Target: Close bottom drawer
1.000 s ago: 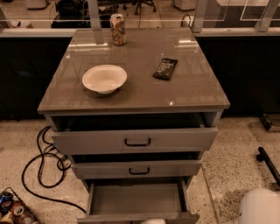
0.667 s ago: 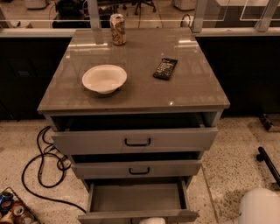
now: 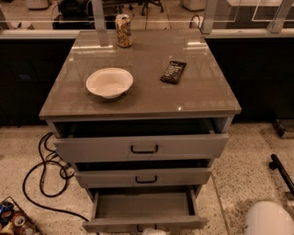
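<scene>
Gripper [image 3: 154, 232] at the front of bottom drawer [image 3: 143, 207] — pulled wide open.

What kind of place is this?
Probably an office or lab: terrazzo floor, glass partitions, grey drawer cabinet, loose cables. The gripper shows at the bottom edge, by the open bottom drawer.

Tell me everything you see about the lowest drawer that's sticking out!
The bottom drawer is grey, looks like metal, and is pulled out much further than the middle drawer and top drawer. It sits level, low near the speckled floor. Nothing shows inside it. Its flat front runs along the picture's lower edge, where the dark handle is partly cut off. A pale shape at the front's middle is probably the robot's pincer; whether it touches cannot be told.
</scene>
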Available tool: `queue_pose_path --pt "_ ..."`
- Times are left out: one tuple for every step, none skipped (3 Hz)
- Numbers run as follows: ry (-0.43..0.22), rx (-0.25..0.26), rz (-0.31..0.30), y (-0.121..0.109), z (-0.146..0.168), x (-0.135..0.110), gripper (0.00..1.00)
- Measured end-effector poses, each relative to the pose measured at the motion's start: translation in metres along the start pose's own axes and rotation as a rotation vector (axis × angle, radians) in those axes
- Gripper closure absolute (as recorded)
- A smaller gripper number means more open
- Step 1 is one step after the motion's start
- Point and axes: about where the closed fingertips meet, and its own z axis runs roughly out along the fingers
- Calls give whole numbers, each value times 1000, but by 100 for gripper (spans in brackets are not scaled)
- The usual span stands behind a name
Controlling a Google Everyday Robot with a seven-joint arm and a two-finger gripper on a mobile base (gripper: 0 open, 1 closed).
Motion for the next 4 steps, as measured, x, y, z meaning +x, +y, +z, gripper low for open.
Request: queue_pose_path --pt "33 49 17 -6 4 -2 100" --pt "96 150 56 -19 11 -9 100" --pt "163 237 79 -31 11 -10 100" --pt "226 311 97 -42 3 -2 100"
